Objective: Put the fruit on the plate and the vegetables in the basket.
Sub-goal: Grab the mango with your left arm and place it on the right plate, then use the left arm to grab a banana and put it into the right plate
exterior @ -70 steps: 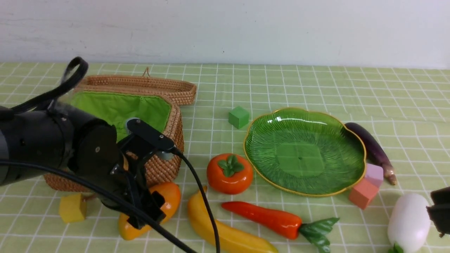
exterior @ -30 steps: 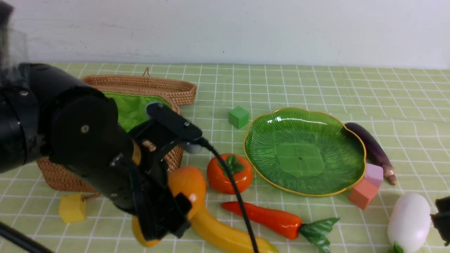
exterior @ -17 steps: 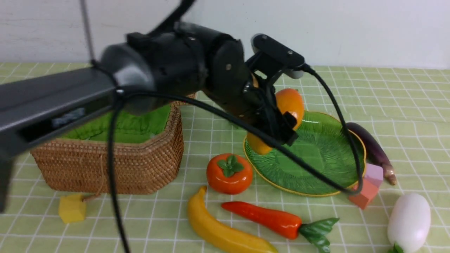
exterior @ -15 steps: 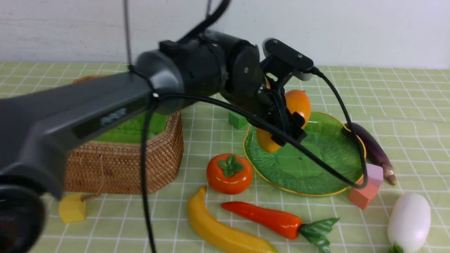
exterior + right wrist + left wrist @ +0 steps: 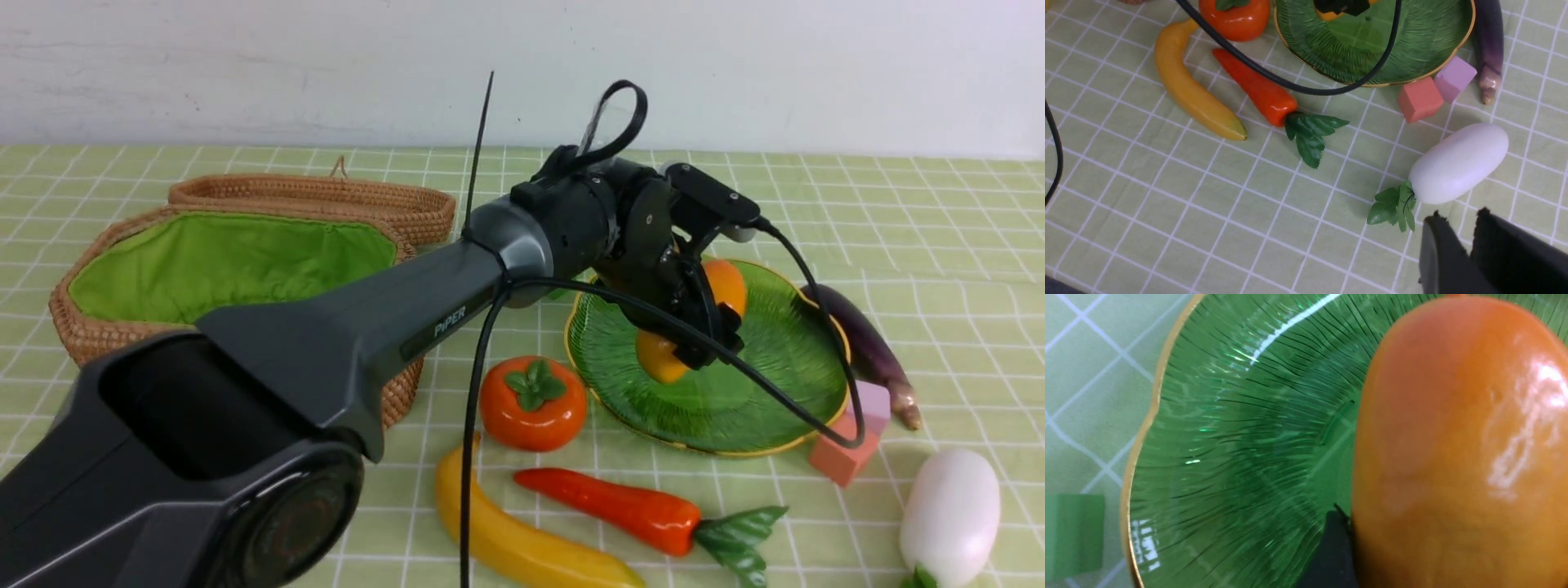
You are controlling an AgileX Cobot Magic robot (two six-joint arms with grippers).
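Straight ahead of me, at twelve o'clock, a pale off-white wall (image 5: 245,65) closes the scene from ten round to two. It is plain, with faint horizontal streaks toward ten o'clock and one tiny dark speck (image 5: 518,121) near twelve. Below it a light green tablecloth (image 5: 939,212) ruled in white squares runs from nine to three and down to six o'clock. The light is soft and even, and shadows on the cloth are faint.
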